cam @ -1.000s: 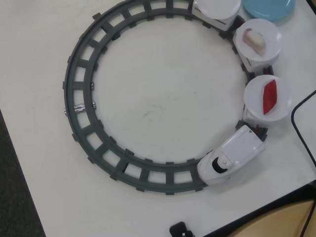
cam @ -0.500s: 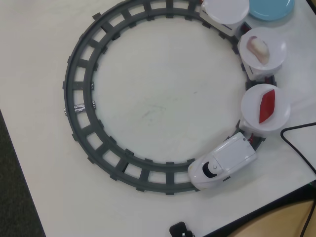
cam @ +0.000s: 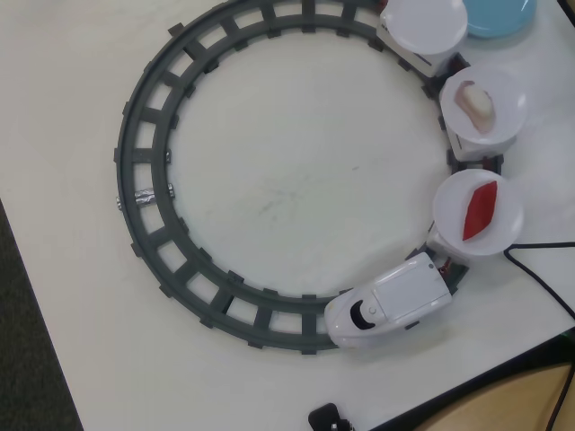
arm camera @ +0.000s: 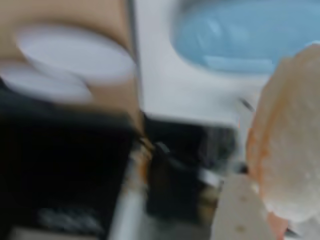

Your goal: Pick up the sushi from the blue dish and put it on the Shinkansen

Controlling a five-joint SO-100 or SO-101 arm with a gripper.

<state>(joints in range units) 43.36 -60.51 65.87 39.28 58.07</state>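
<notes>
In the wrist view a cream-white sushi (arm camera: 287, 135) with an orange-pink edge fills the right side, close to the camera and sharper than the blurred background. My gripper (arm camera: 267, 192) is shut on it, with one pale finger (arm camera: 239, 212) showing below it. The blue dish (arm camera: 240, 35) lies beyond it, and also shows at the top right of the overhead view (cam: 499, 16). The gripper is out of the overhead view. The white Shinkansen (cam: 391, 303) stands on the track at the lower right, pulling cars topped with white plates. The middle plate (cam: 514, 121) carries another pale sushi piece (cam: 476, 103).
The dark grey circular track (cam: 144, 171) covers most of the white table. The plate (cam: 449, 215) behind the engine holds a red pointed piece (cam: 481, 211); the last plate (cam: 422, 22) is bare. A black cable (cam: 539, 269) runs at the right edge. A white plate (arm camera: 75, 60) shows blurred in the wrist view.
</notes>
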